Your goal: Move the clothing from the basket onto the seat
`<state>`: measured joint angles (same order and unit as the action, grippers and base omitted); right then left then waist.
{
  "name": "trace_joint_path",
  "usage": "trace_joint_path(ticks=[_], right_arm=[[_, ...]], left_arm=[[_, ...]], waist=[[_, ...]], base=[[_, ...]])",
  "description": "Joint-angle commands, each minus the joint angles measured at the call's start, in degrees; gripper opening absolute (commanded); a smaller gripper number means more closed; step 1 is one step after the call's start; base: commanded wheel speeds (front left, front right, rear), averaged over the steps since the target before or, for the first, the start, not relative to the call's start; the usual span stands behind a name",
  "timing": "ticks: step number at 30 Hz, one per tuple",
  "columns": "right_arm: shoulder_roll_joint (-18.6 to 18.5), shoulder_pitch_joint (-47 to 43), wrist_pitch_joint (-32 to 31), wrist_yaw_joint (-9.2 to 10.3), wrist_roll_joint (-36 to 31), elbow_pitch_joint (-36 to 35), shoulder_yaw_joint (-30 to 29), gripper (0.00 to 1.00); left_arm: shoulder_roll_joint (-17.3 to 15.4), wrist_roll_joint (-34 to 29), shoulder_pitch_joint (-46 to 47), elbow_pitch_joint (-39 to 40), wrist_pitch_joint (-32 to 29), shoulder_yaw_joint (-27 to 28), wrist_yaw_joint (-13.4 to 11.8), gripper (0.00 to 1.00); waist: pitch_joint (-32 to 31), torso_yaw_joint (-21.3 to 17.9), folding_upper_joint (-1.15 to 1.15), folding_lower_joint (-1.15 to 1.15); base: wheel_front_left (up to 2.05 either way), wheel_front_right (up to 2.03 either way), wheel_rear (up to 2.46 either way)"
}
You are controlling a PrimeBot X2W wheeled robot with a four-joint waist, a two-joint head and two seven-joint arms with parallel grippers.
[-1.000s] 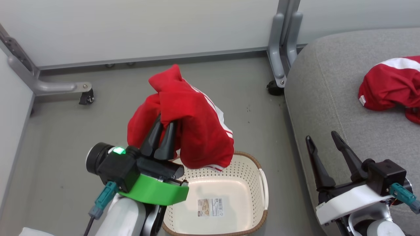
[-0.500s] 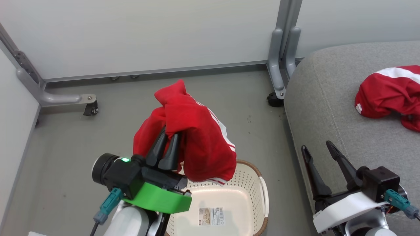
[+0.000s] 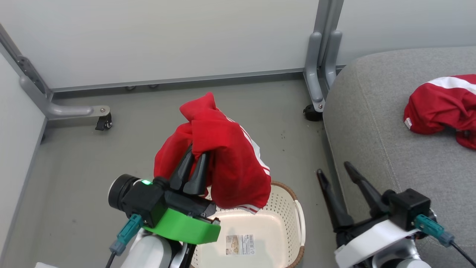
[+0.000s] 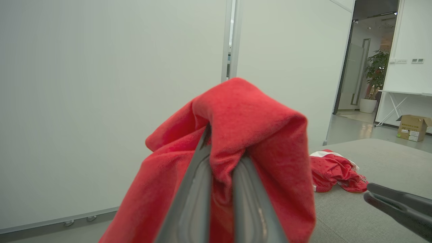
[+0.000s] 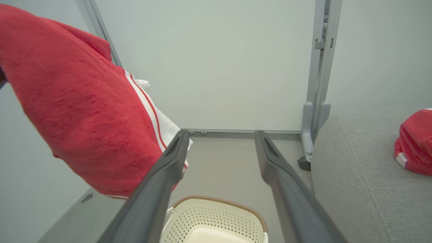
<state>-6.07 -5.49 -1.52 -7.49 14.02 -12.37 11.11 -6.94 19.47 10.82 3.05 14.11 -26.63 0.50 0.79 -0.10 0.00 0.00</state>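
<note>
Work area: a grey floor (image 3: pixel 74 156) closed off on the far side by pale partition panels (image 3: pixel 167 37). The seat (image 3: pixel 379 149) is to the right and the basket (image 3: pixel 286 208) is at near centre.

Change over the last half second: the right gripper (image 3: pixel 333 168) has shifted left, off the seat edge. It now stands over the strip of floor between basket and seat. The left gripper (image 3: pixel 198 156) and its load have edged slightly right. The background has hardly moved over that interval, so these are arm motions.

Task status: the second garment (image 3: pixel 438 108) already lies on the seat, far right. The held garment (image 3: pixel 230 156) hangs above the basket's far rim and appears clear of it. The visible part of the basket floor shows its sticker label (image 3: pixel 238 244). Judged from this, the transfer is in its carry phase. Travel to the right and release over the seat remain.

Fingers:
- Left: pressed together on a fold of the held garment, with cloth draped over both tips.
- Right: spread wide, holding and touching nothing.
</note>
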Motion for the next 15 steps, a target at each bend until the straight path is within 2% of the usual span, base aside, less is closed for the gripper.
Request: trace_joint_path(ticks=[1, 9, 15], right_arm=[[-0.2, 1.5, -0.2, 0.00, 1.0, -0.6, 2.3, 1.00], [-2.6, 9.4, 0.2, 0.00, 5.6, 2.3, 17.2, 1.00], [-3.0, 16.2, 2.6, 0.00, 8.5, 8.2, 23.0, 1.00]], left_arm=[[-0.4, -0.1, 0.6, 0.0, -0.1, -0.1, -0.1, 0.00], [0.0, -0.7, 2.2, -1.1, -0.1, -1.2, 0.2, 0.00], [0.6, -0.7, 3.0, -2.0, -0.1, -2.3, 0.2, 0.00]], waist=[[0.5, 0.3, 0.00, 0.00], [1.8, 1.2, 0.00, 0.00], [2.4, 1.9, 0.00, 0.00]], base=[[0.00, 0.00, 0.00], [0.00, 0.00, 0.00], [0.00, 0.00, 0.00]])
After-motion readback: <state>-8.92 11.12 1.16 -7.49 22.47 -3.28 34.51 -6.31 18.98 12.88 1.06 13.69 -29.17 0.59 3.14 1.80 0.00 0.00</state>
